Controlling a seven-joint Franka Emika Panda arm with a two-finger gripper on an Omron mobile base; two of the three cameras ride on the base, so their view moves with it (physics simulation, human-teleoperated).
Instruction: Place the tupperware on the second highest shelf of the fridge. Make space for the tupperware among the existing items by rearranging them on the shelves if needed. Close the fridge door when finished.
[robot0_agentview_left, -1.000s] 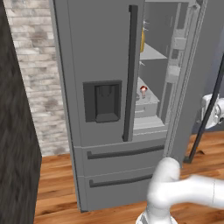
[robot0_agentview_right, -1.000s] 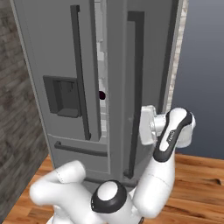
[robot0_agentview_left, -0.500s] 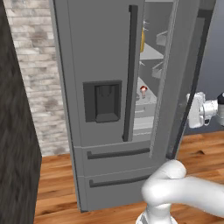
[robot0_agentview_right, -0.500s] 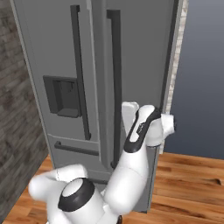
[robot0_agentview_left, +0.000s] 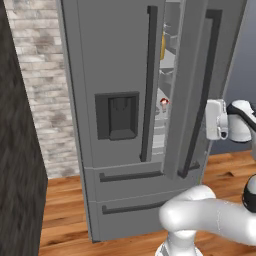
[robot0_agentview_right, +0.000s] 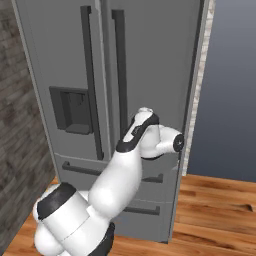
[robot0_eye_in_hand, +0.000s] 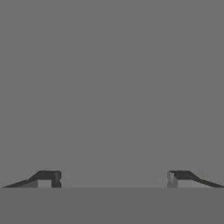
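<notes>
The fridge door (robot0_agentview_left: 192, 95) stood almost shut, a narrow gap left between it and the dispenser door (robot0_agentview_left: 112, 90). Through that gap the tall orange-yellow bottle (robot0_agentview_left: 163, 46) showed on an upper shelf, and a small red-capped item (robot0_agentview_left: 163, 103) sat lower down. The tupperware could not be made out through the slit, so whether it lay on the second highest shelf could not be told.

The gripper (robot0_eye_in_hand: 113, 179) faced the plain grey door panel at close range, its fingertips (robot0_eye_in_hand: 47, 178) spread wide apart and holding nothing. In the left base view the hand (robot0_agentview_left: 218, 120) sat at the door's outer edge, just beside the long dark handle (robot0_agentview_left: 197, 100).

The likely risk was an incomplete close: a push near that edge could slip off the panel and leave the door ajar. An open finger might also catch the handle and drag the door back.
</notes>
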